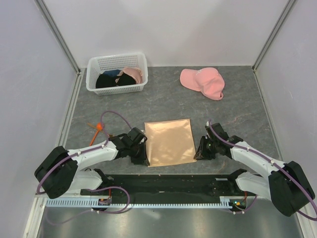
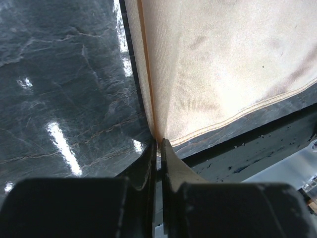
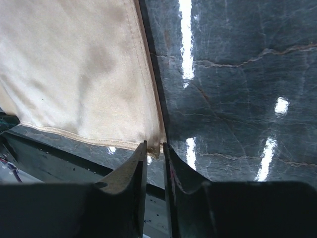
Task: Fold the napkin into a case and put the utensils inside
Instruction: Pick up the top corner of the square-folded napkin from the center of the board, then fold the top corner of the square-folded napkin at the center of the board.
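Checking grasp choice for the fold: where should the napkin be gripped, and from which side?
Pinch the napkin at its two near corners, coming in low from the near edge. It lies flat and thin, so the hemmed corners probably offer the best purchase.

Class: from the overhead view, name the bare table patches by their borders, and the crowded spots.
Bare: between white basket and pink cap; the strip between them and the napkin. Crowded: the napkin's near corners, at left claw and right claw; utensils farther left.
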Robot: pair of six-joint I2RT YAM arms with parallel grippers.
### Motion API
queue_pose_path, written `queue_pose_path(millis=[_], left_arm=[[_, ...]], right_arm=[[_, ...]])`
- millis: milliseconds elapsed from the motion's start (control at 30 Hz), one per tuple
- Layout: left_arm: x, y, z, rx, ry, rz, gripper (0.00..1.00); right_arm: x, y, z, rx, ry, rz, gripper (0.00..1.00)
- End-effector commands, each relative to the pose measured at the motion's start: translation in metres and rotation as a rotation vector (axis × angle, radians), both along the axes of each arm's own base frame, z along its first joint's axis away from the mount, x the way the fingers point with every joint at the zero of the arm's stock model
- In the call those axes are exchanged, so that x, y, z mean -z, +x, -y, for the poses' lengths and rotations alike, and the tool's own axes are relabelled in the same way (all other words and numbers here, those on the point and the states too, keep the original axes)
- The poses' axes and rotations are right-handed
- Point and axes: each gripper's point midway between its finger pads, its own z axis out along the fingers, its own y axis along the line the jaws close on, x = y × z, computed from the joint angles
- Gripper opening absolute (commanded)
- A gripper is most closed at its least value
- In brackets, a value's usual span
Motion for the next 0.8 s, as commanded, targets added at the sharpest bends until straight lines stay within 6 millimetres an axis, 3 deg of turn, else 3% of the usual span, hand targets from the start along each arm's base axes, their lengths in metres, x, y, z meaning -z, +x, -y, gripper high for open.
queue_pose_path(millis=[0, 67, 133, 367, 533, 700, 733, 767], left_arm=[[0.0, -0.002, -0.002, -0.022, -0.009, -0.009, 0.06], [0.0, -0.002, -0.002, -0.022, -0.008, -0.01, 0.06], [0.001, -0.003, -0.003, -0.023, -0.006, -0.013, 0.06], [0.007, -0.006, -0.003, -0.04, -0.021, -0.023, 0.06], [0.007, -0.007, -0.004, -0.05, -0.026, -0.02, 0.05], [0.008, -0.009, -0.006, -0.069, -0.032, -0.014, 0.05], [0.009, -0.009, -0.008, -0.072, -0.03, -0.014, 0.05], [0.008, -0.008, -0.008, -0.079, -0.032, -0.009, 0.05]], right_arm=[[-0.002, 0.0, -0.002, -0.003, 0.02, 0.012, 0.22], [-0.005, 0.002, -0.004, -0.003, 0.03, 0.02, 0.08], [-0.009, 0.005, -0.006, -0.003, 0.04, 0.032, 0.0], [-0.043, 0.029, -0.023, -0.041, 0.082, 0.113, 0.0], [-0.052, 0.045, -0.049, -0.112, 0.089, 0.139, 0.0], [-0.059, 0.063, -0.095, -0.197, 0.134, 0.169, 0.0], [-0.052, 0.068, -0.104, -0.209, 0.132, 0.159, 0.0], [-0.062, 0.079, -0.117, -0.218, 0.151, 0.185, 0.0]])
